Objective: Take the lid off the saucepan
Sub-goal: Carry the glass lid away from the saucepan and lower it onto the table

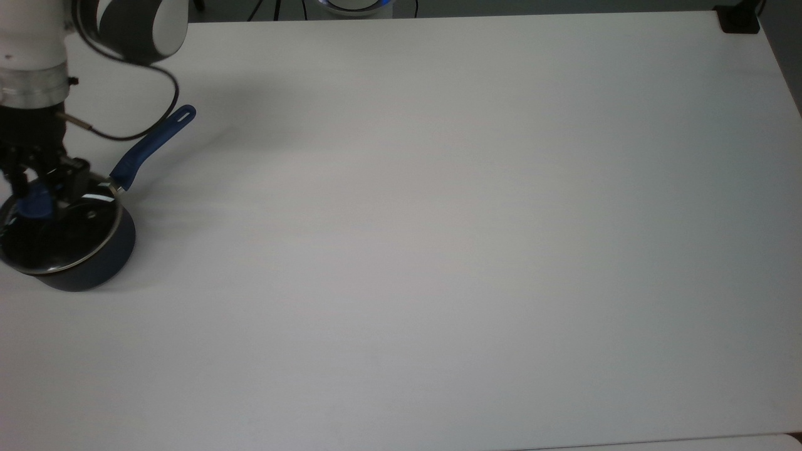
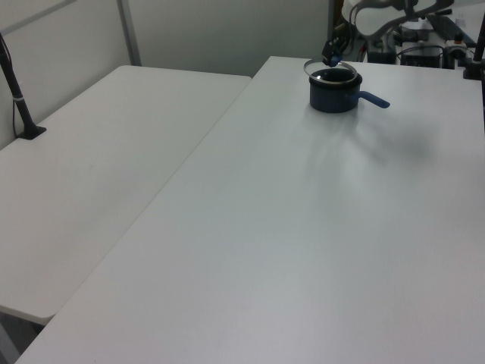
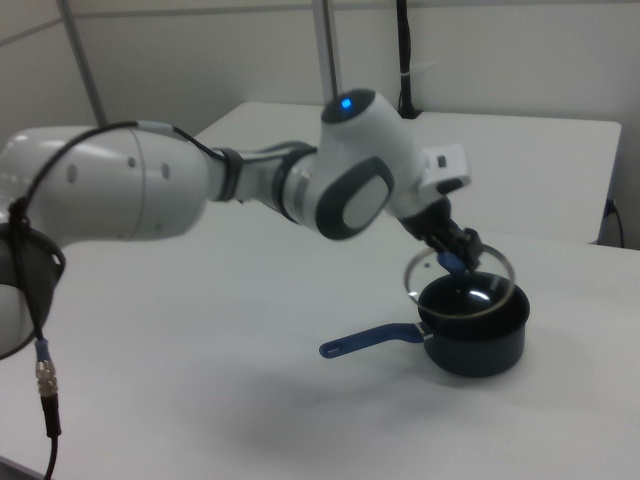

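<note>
Glass lid [image 3: 458, 272] hanging tilted above saucepan [image 3: 475, 325], knob clamped between my fingers [image 1: 74, 178]; my gripper [image 3: 452, 252] carrying it. Lift just begun: in right view, one edge of lid raised, the other still close to pan's rim. Remaining: lifting lid clear, moving lid aside, setting it on table [image 1: 438, 219].

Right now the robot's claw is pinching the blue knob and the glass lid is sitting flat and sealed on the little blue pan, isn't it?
Not quite. The gripper is pinching the blue knob, but the lid is not flat and sealed: the right view shows it tilted and lifted, with one edge raised off the saucepan. The left view shows the raised rim too.
</note>
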You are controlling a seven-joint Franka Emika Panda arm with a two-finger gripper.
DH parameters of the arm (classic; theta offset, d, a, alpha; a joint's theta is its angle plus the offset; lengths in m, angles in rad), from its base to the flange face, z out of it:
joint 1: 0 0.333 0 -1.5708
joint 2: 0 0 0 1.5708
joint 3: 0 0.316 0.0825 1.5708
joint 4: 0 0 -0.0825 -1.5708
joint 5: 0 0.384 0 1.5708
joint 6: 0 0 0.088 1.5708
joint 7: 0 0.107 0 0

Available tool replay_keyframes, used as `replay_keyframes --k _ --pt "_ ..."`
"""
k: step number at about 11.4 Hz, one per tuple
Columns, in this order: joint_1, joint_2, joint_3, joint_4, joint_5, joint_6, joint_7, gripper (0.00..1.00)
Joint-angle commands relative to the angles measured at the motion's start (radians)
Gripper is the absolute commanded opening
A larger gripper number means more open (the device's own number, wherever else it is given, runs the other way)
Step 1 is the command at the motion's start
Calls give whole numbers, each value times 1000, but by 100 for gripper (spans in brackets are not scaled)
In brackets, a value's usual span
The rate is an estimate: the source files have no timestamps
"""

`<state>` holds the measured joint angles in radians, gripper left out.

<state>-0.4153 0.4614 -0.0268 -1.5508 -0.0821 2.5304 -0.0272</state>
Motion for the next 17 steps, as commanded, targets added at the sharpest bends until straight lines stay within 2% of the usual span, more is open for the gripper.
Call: replay_keyframes --k 1,2,3,8,10,12,15,17 --pt "10 -136 83 -61 12 -175 7 39" --pt "16 -164 118 -87 12 -230 12 38" --pt "56 -200 128 -141 10 -236 18 38" --pt "327 -315 117 -372 -42 -237 170 38" --pt "419 -333 117 -452 -92 -237 243 38" --pt "476 -314 119 -485 -160 -239 308 38" --pt "515 -293 119 -508 -163 -243 316 39" --pt "517 -297 123 -522 -163 -332 314 39"
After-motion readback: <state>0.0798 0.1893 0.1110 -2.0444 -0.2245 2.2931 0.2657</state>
